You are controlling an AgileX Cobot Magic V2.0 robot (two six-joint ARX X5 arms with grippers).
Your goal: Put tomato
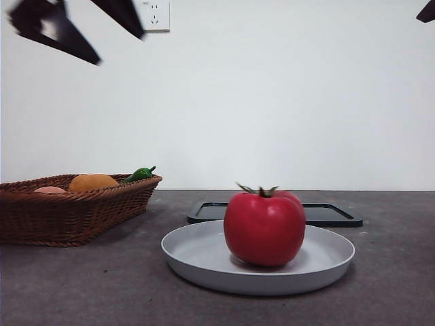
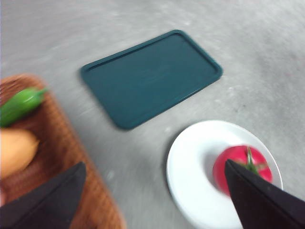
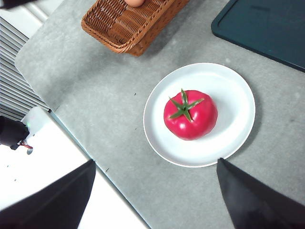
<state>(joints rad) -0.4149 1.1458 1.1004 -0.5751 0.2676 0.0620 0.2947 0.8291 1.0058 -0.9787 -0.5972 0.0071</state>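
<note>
Tomato (image 1: 264, 227) upright on white plate (image 1: 197, 255); no legible writing.

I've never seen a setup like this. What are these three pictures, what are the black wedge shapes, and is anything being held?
This is a robot with two arms at a grey table. One picture looks level across the table from a low camera. The other two come from cameras on the arms' wrists, looking down. The black wedges are jaws. The left gripper and the right gripper each have two, spread wide, and neither holds anything. Both hang above the table.

On the table, a red tomato sits on a white plate. Behind the plate lies a flat dark tray with nothing on it. To one side stands a wicker basket holding an orange fruit, a green pepper and something pinkish I cannot identify.
</note>
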